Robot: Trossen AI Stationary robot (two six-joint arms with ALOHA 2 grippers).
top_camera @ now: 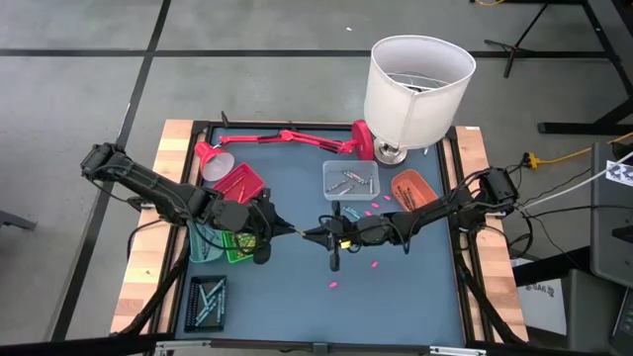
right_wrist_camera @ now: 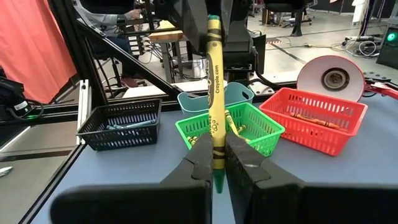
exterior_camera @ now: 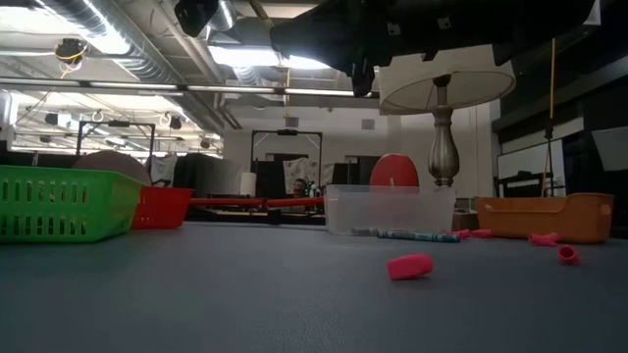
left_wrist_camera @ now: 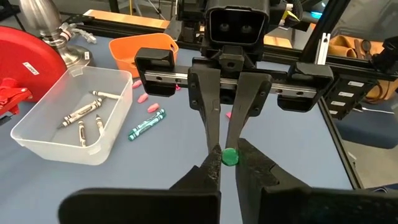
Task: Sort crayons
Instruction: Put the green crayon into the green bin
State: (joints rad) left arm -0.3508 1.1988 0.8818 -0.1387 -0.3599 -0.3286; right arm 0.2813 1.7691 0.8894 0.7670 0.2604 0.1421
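One yellow-green crayon [top_camera: 302, 232] hangs above the table's middle, bridging my two grippers. My left gripper [top_camera: 287, 229] comes from the table's left and is shut on one end of it. My right gripper [top_camera: 322, 235] comes from the right and is shut on the other end. In the right wrist view the crayon [right_wrist_camera: 215, 81] stands steeply up from my right gripper [right_wrist_camera: 216, 163] toward the left one. A blue-green crayon [left_wrist_camera: 146, 124] lies flat on the table, and several grey crayons [left_wrist_camera: 84, 115] lie in the clear bin. My left gripper pinches the crayon's green end [left_wrist_camera: 230, 157] between its two fingers, reaching in from the table's left, slanting slightly down. The crayon is lifted clear of the table. My right gripper pinches the crayon just above its pointed green tip [right_wrist_camera: 216, 149] between its two fingers, nearly level, from the table's right. The crayon stands steeply up across the fingers toward the other gripper, clear of the table.
Green [top_camera: 237, 247], teal [top_camera: 203, 242], red [top_camera: 240, 183] and black [top_camera: 206, 302] trays stand on the left, a clear bin [top_camera: 351, 180] and an orange tray [top_camera: 413, 188] at the back right. A white-shaded lamp [top_camera: 415, 79] and a red desk lamp [top_camera: 287, 138] stand behind. Pink bits [top_camera: 334, 285] are scattered about.
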